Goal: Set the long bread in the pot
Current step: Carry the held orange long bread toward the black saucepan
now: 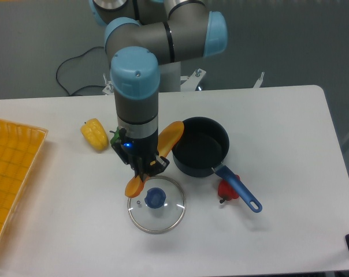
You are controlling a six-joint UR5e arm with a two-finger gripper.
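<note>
Gripper (144, 167) is clamped on the bread (170, 136) near its middle; it looks lifted off the table, tho the view can't confirm. Bread hangs tilted, upper end just beside the pot (200, 146) rim, lower end over the lid (156, 203) edge. Not in the pot yet: carry right, lower, release. Pot is empty, w/ open room to the right. Bread is longer than the pot is wide, so prob. goes in angled.

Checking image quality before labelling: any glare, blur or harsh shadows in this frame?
Fixed camera: sharp, evenly lit, shadows soft; faint sheen on the round glass lid with blue knob; the gripper hides the middle of the long orange-yellow toy bread.
</note>
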